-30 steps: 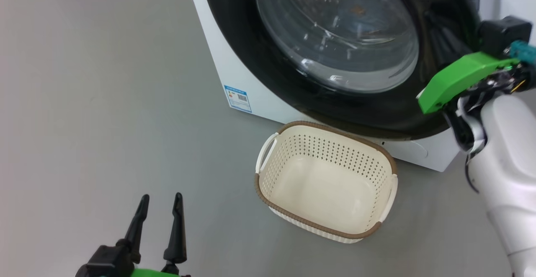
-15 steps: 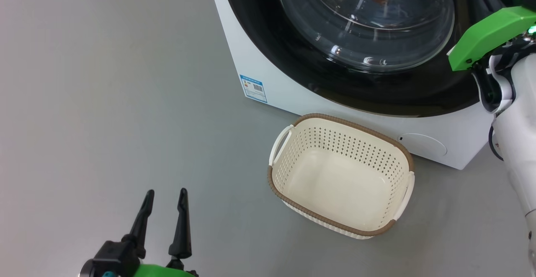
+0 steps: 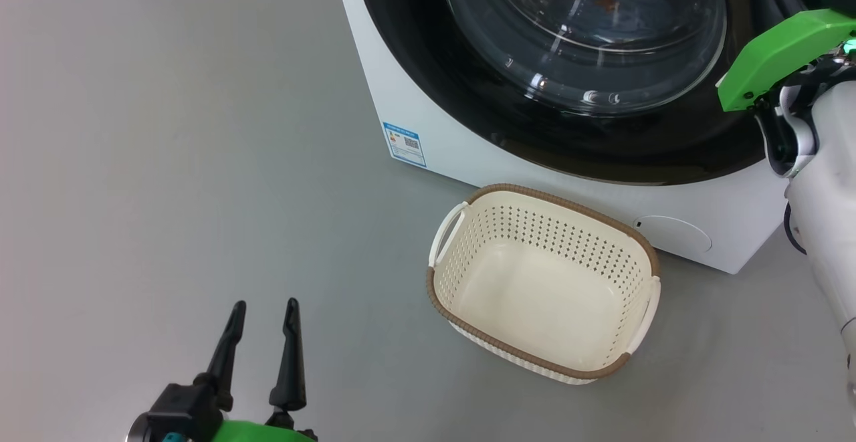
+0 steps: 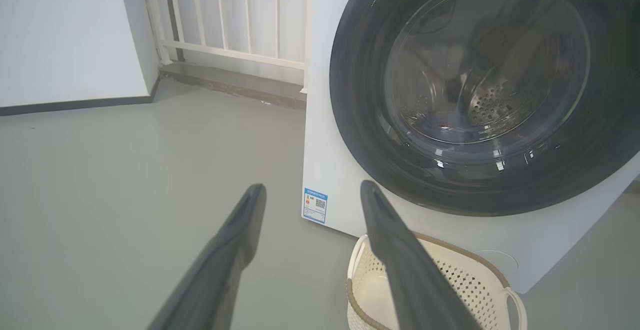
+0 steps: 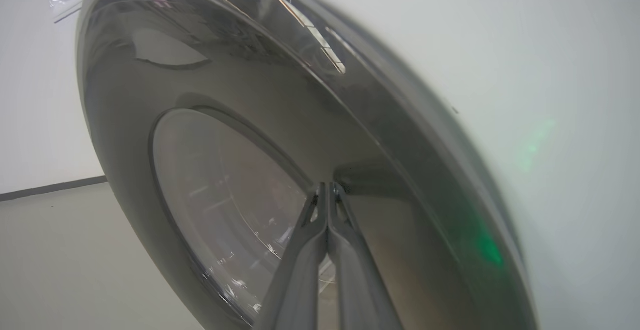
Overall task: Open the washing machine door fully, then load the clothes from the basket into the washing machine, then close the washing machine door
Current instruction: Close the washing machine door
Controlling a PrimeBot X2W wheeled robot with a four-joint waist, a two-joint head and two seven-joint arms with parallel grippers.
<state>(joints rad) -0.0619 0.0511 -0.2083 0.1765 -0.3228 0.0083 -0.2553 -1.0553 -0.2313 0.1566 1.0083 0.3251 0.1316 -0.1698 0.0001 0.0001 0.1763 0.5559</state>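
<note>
The washing machine (image 3: 374, 81) stands at the top right, and its glossy black door (image 3: 468, 94) lies flush against its front. Through the glass window a bluish bit of the clothes (image 3: 605, 2) with an orange-brown patch shows inside the drum. The cream basket (image 3: 562, 200) sits on the floor right before the washer, with nothing in it. My left gripper (image 3: 263, 308) hangs open at the lower left, far from both. In the right wrist view my right gripper (image 5: 327, 186) is shut, holding nothing, its tips against the door (image 5: 225, 80) beside the window.
A blue label (image 3: 404, 142) and a round white flap (image 3: 672, 233) sit low on the washer's front. My right forearm with its green cover (image 3: 776, 61) crosses the door's right edge. Behind the washer's left side are a white railing (image 4: 240, 15) and a wall (image 4: 65, 30). Grey floor stretches to the left.
The door has swung in flush against the washer, uncovering the round flap, and my right arm has followed it. The head camera shifted too. In the last half second nothing has moved.
</note>
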